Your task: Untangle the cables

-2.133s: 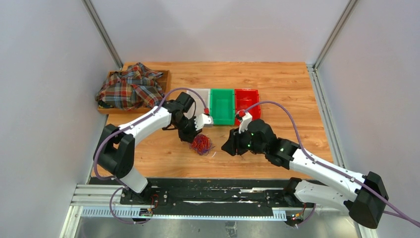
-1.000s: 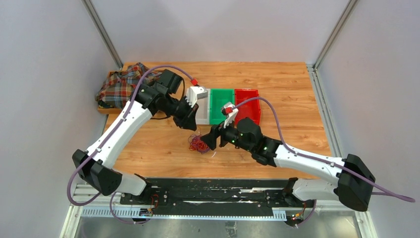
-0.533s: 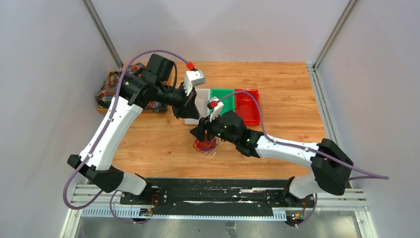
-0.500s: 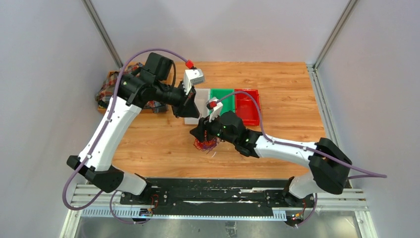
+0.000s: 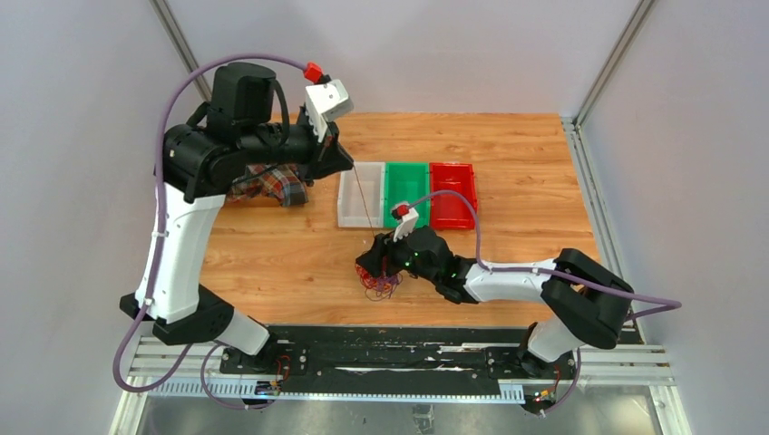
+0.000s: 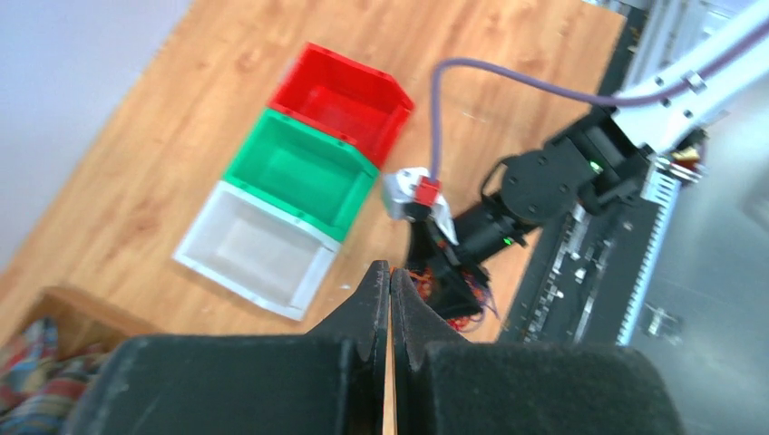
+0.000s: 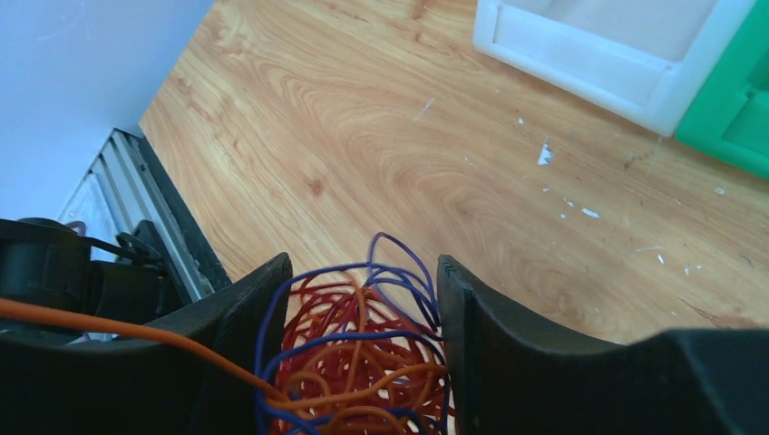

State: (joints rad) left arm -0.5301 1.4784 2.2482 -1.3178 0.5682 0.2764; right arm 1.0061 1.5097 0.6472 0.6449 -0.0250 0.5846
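Observation:
The cables [image 5: 382, 283] are a small clump of thin red, orange and purple wires on the wooden table near the front. My right gripper [image 5: 374, 267] sits low over the clump with its jaws open around it; in the right wrist view the clump [image 7: 363, 358] fills the gap between both fingers [image 7: 472, 317]. My left gripper [image 5: 348, 163] is raised high and shut on one orange cable [image 5: 365, 204], which runs taut down to the clump. In the left wrist view the orange cable [image 6: 388, 385] shows between the shut jaws, with the clump [image 6: 455, 304] far below.
A white bin [image 5: 345, 195], a green bin [image 5: 407, 186] and a red bin [image 5: 453, 188] stand in a row behind the clump. A plaid cloth [image 5: 272, 181] lies in a wooden tray at the left, partly hidden by my left arm. The metal rail runs along the front edge.
My left gripper has risen up and back, drawing the orange cable out taut. My right gripper has moved left onto the clump and opened wider around it.

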